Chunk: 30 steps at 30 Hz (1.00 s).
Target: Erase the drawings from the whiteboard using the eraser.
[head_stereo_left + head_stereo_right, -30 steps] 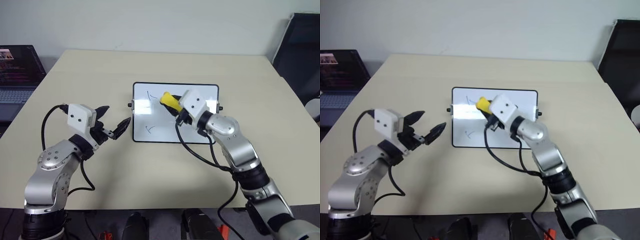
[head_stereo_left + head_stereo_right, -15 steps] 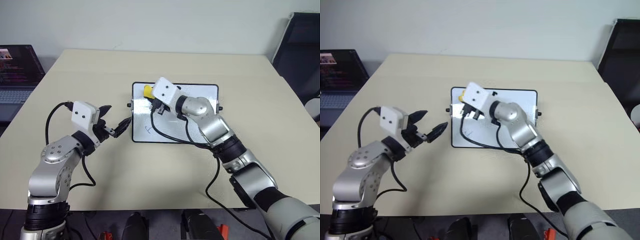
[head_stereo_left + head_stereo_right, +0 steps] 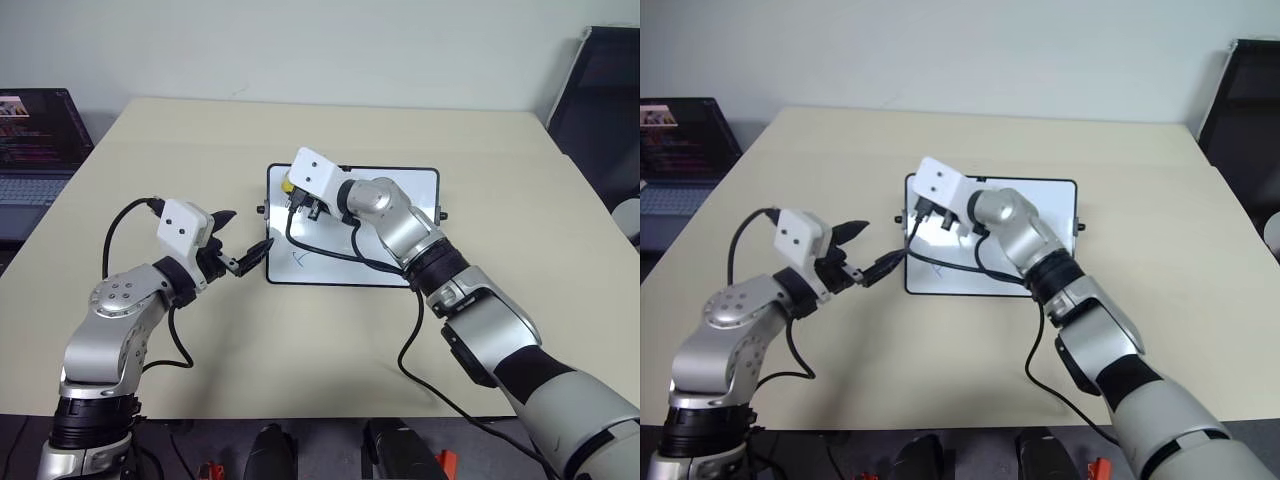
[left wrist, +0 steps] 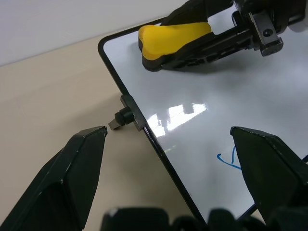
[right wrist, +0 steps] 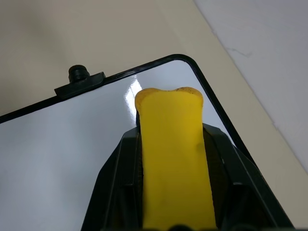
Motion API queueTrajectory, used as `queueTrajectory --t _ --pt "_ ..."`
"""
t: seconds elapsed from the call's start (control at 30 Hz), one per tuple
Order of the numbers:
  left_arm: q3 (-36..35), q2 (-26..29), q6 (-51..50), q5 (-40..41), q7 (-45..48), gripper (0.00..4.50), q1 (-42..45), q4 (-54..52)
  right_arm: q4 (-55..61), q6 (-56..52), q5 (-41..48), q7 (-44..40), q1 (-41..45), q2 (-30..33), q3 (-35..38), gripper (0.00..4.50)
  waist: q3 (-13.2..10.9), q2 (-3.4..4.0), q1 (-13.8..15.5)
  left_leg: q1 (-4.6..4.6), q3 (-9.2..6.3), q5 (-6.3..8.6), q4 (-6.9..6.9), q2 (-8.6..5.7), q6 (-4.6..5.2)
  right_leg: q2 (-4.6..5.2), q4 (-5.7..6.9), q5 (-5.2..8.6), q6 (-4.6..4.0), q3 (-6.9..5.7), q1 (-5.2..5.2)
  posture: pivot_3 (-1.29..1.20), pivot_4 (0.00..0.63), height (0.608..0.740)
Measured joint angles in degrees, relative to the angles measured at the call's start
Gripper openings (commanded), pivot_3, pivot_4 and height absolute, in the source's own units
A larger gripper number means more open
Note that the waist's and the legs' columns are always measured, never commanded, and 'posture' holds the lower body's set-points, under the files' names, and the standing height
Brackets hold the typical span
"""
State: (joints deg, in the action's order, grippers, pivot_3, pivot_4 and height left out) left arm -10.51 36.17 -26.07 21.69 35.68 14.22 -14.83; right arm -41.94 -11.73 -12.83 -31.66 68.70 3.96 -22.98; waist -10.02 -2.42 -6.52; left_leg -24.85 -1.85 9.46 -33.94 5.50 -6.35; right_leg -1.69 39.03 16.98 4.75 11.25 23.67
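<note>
Your right gripper (image 4: 202, 43) is clamped on the eraser (image 4: 174, 36), which juts past the jaws over the whiteboard's (image 4: 269, 96) far left corner, placed to wipe. Your left gripper (image 4: 168, 154), jaws apart, straddles the board's left edge; one blue drawing (image 4: 230, 160) lies between its jaws.

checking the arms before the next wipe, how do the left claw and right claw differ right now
The left claw is open and holds nothing; the right claw is shut on the yellow eraser.
The left claw sits at the whiteboard's left edge, one finger on each side of the frame near the side knob; the right claw is over the board's far left corner.
Both have black fingers.
</note>
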Motion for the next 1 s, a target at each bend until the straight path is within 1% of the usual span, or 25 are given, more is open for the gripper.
queueTrajectory --t 0.13,0.23,0.3,0.43,0.5,0.57,0.63,0.87,0.93,1.0 --pt "0.00 -0.01 0.28 -0.13 0.06 4.50 -0.01 0.04 3.51 -1.84 -0.10 -6.00 -1.43 2.66 -0.91 1.30 0.00 0.00 0.09 0.03 -0.16 -0.01 -0.06 0.00 0.00 0.00 -0.01 0.01 0.01 -0.15 -0.13 0.00 0.150 0.740" --pt "0.01 -0.03 0.45 -0.21 0.18 4.50 0.00 0.38 5.93 -2.20 -0.73 -8.29 -2.91 3.73 -1.93 1.30 -0.01 0.02 0.02 0.06 -0.23 -0.02 -0.06 0.00 0.00 0.00 0.02 0.01 0.02 -0.22 -0.15 0.00 0.150 0.740" --pt "0.04 -0.11 0.56 -0.25 0.32 4.50 0.01 0.99 5.83 -1.72 -1.79 -7.23 -2.84 3.62 -2.15 1.30 0.00 0.02 -0.02 0.06 -0.31 -0.04 -0.06 0.00 0.01 0.00 0.03 0.00 0.01 -0.30 -0.16 0.00 0.150 0.740" --pt "0.23 -0.49 1.12 -0.35 1.02 4.50 -0.03 1.27 0.18 1.80 -3.28 3.10 0.18 2.00 -0.58 1.30 -0.01 0.03 0.07 0.03 -0.43 -0.09 -0.08 0.00 0.03 0.00 0.02 -0.03 -0.04 -0.44 -0.18 0.00 0.150 0.740" --pt "0.29 -0.63 1.46 -0.39 1.18 4.50 -0.08 1.27 -0.89 2.49 -3.90 4.24 0.97 2.28 -0.14 1.30 -0.01 0.02 0.12 0.03 -0.51 -0.09 -0.07 0.00 0.03 0.00 -0.01 -0.03 -0.07 -0.53 -0.24 0.00 0.150 0.740" --pt "0.31 -0.71 1.56 -0.42 1.22 4.50 -0.10 1.27 -0.76 2.50 -3.95 3.15 0.85 2.42 -0.27 1.30 -0.01 0.03 0.09 0.03 -0.56 -0.09 -0.02 0.00 0.03 0.00 -0.01 0.00 -0.15 -0.59 -0.25 0.00 0.150 0.740" --pt "0.33 -0.87 1.62 -0.42 1.25 4.50 -0.13 1.27 1.09 2.43 -4.09 0.35 -0.24 3.39 -1.00 1.30 -0.01 0.03 0.09 0.03 -0.73 -0.09 0.00 0.01 0.04 0.00 -0.01 0.04 -0.21 -0.78 -0.32 0.00 0.150 0.740" --pt "0.35 -1.04 1.82 -0.45 1.42 4.50 -0.30 1.59 10.19 0.31 -4.52 -8.49 -5.81 6.88 -3.89 1.30 -0.02 0.05 0.11 0.05 -0.94 -0.12 -0.06 -0.02 0.03 0.00 0.03 0.08 -0.12 -0.95 -0.44 0.00 0.150 0.740" --pt "0.41 -1.09 1.88 -0.45 1.48 4.50 -0.29 1.96 10.78 -0.28 -5.06 -8.18 -6.08 6.88 -4.04 1.30 -0.02 0.06 0.10 0.06 -0.96 -0.19 -0.06 -0.02 0.05 0.00 0.05 0.07 -0.10 -0.96 -0.44 0.00 0.150 0.740" --pt "0.71 -1.09 1.96 -0.48 1.53 4.50 -0.28 2.06 10.00 -0.18 -5.56 -5.17 -5.77 6.51 -3.90 1.30 -0.03 0.06 0.14 0.05 -1.00 -0.24 -0.06 -0.03 0.04 0.00 0.05 0.05 -0.09 -0.99 -0.44 0.00 0.150 0.740"
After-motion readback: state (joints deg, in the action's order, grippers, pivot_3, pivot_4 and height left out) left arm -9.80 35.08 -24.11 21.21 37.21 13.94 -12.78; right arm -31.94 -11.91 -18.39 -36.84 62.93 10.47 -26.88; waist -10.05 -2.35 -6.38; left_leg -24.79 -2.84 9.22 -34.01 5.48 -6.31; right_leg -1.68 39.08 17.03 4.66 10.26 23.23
